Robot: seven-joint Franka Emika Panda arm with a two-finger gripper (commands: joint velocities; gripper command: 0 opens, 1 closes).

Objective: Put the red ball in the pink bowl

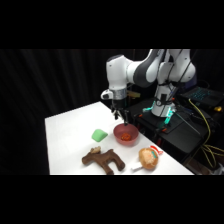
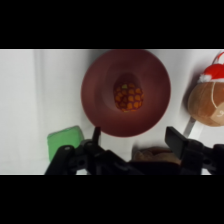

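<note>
The red ball [image 2: 129,96] lies in the middle of the pink bowl [image 2: 100,95], apart from my fingers; in the side view it shows as a red-orange spot [image 1: 127,134] inside the bowl [image 1: 120,129]. My gripper [image 2: 134,137] hangs above the bowl's near rim, open, with nothing between its fingers. From the side, the gripper [image 1: 122,117] is above the bowl's near side.
A green block [image 1: 99,134] lies left of the bowl. A brown plush animal [image 1: 104,159] lies near the front edge. A tan-orange round toy [image 1: 148,157] with red and white parts sits to the bowl's right. Black equipment and cables stand beyond the table's right edge.
</note>
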